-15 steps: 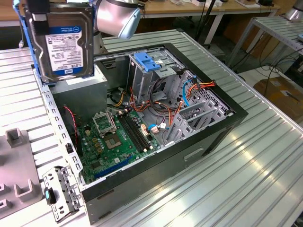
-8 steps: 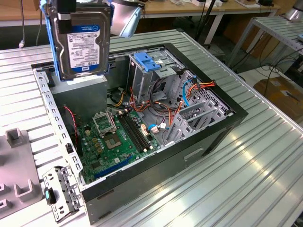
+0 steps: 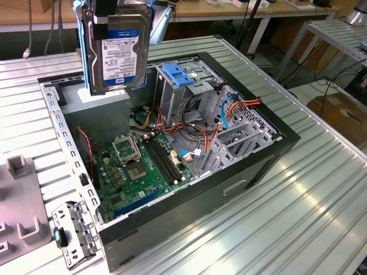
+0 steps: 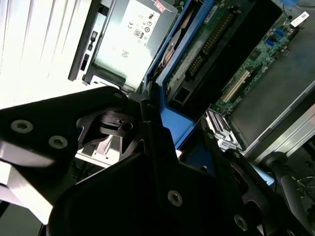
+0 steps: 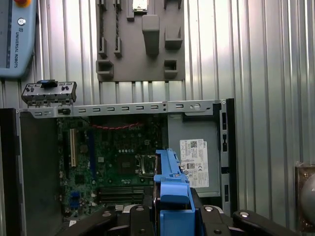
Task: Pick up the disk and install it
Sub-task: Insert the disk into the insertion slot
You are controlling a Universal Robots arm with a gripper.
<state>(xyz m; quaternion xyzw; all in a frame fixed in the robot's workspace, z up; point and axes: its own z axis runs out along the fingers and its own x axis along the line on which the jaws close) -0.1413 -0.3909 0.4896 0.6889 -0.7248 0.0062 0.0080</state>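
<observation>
Dark-grey rectangular disk [image 3: 117,48] hangs above grey power-supply box [image 3: 100,109] inside open black metal computer case [image 3: 246,177]; case lies on ribbed metal surface [image 3: 321,195].

Dark-grey, white-labelled disk [image 3: 117,54] with bright blue edging; green motherboard [image 3: 143,166]; ribbed silver table [image 3: 298,195]; black computer case [image 3: 252,172].

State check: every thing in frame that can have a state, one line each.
disk, flat dark-grey drive in a bright blue plastic carrier: aloft, upright over the case, not installed.
gripper: jaws shut on the disk's upper end.
black metal computer case: lying on its side, side panel off, motherboard exposed.
tall metal drive cage with a blue clip on top: standing inside the case, apart from the disk.
</observation>
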